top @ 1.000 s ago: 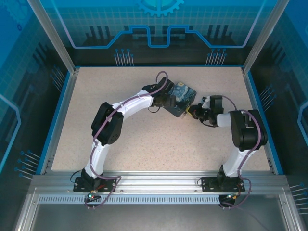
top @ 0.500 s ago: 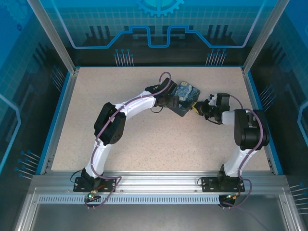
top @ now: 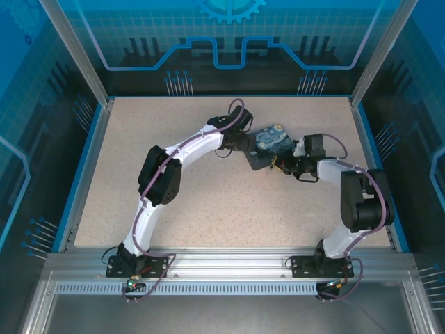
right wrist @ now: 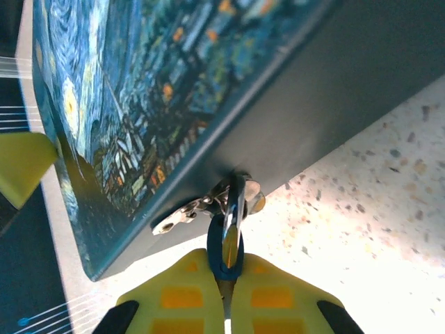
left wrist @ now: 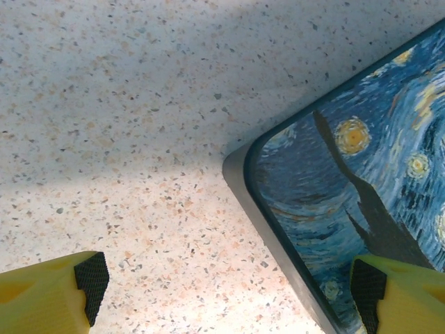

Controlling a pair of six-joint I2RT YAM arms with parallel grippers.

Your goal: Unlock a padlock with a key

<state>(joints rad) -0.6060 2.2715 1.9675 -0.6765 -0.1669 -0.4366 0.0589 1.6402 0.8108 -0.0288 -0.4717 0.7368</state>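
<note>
In the right wrist view my right gripper [right wrist: 228, 268] is shut on the padlock [right wrist: 215, 247], a small blue body pinched between the yellow fingertips. Its silvery shackle [right wrist: 231, 209] runs up into the metal latch on the side of the night-sky box [right wrist: 139, 90]. From above, the right gripper [top: 278, 165] sits at the near side of the box [top: 270, 141], and the left gripper [top: 245, 145] is against the box's left end. My left gripper [left wrist: 222, 296] is open with nothing gripped, one finger [left wrist: 49, 299] over bare table, the other over a corner of the box [left wrist: 361, 174]. The key is hidden.
The box lies near the middle back of the speckled table [top: 139, 125]. A raised blue rim [top: 87, 167] borders the table, with metal frame posts at the back corners. The arms arch in from both sides toward the box.
The box tipped up half a second ago and now lies flatter. The left wrist has barely moved. The right gripper stayed shut at the box's latch and shifted slightly with it.
</note>
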